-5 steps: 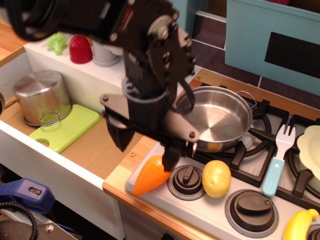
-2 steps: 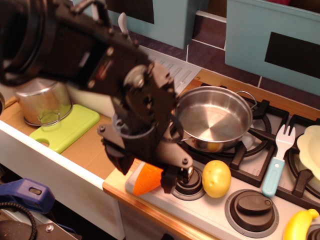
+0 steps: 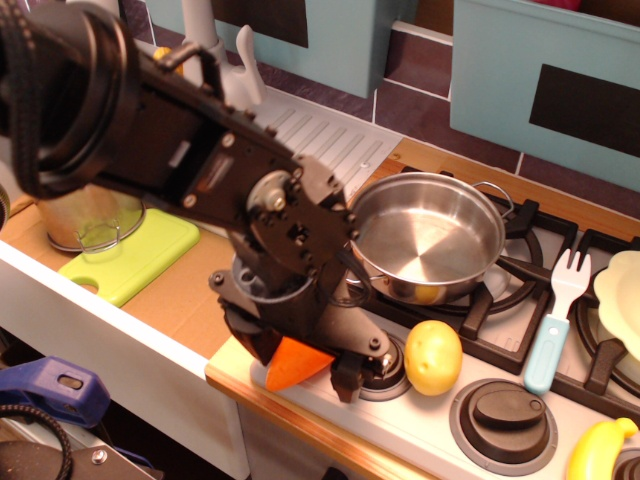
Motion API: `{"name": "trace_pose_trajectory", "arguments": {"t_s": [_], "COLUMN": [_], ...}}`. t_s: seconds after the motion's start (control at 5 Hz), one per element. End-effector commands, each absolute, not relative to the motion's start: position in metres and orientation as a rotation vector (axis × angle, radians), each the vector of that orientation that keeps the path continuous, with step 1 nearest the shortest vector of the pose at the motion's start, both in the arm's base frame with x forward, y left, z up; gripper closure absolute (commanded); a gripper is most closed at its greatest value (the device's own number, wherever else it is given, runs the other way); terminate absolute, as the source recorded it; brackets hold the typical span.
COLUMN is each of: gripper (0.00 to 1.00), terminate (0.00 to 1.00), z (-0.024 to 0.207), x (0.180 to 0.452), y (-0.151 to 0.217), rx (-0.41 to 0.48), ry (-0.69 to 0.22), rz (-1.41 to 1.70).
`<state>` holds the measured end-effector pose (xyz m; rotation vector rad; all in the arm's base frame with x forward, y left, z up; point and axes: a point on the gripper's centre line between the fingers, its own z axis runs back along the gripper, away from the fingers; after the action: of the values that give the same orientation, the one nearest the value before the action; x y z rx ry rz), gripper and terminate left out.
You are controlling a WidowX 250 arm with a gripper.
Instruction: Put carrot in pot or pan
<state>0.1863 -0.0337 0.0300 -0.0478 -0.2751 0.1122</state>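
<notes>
Carrot: light, rigid, smooth plastic cone, likely slippery.
My gripper straddles its thick end; jaws appear open around it, not yet closed. Pan lies near.

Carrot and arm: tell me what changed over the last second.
The arm has come down and forward over the carrot, so the gripper now straddles it and hides most of it; only its pointed end shows. The jaws have not closed on it. The carrot has not visibly moved. The pan, potato, fork and banana stayed put.
</notes>
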Motion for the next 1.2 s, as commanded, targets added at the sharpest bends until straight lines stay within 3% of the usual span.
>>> {"name": "trace_pose_trajectory", "arguments": {"t_s": [0.0,0.2,0.6,0.8,1.0], "gripper": [1.0,1.0,1.0,1.0,1.0], "terminate": [0.0,0.0,0.0,0.0,0.0], "z": [0.029,0.031,0.09,0.12,0.131], "x": [0.192,0.192,0.203,0.218,0.251], "y": [-0.036,-0.035,-0.026,-0.027,-0.038], "rx": [-0.04,-0.049,0.069,0.117,0.127], "ry": [-0.296,-0.286,-0.177,-0.161,-0.201], "rz": [0.141,0.142,0.086,0.042,-0.066]}}
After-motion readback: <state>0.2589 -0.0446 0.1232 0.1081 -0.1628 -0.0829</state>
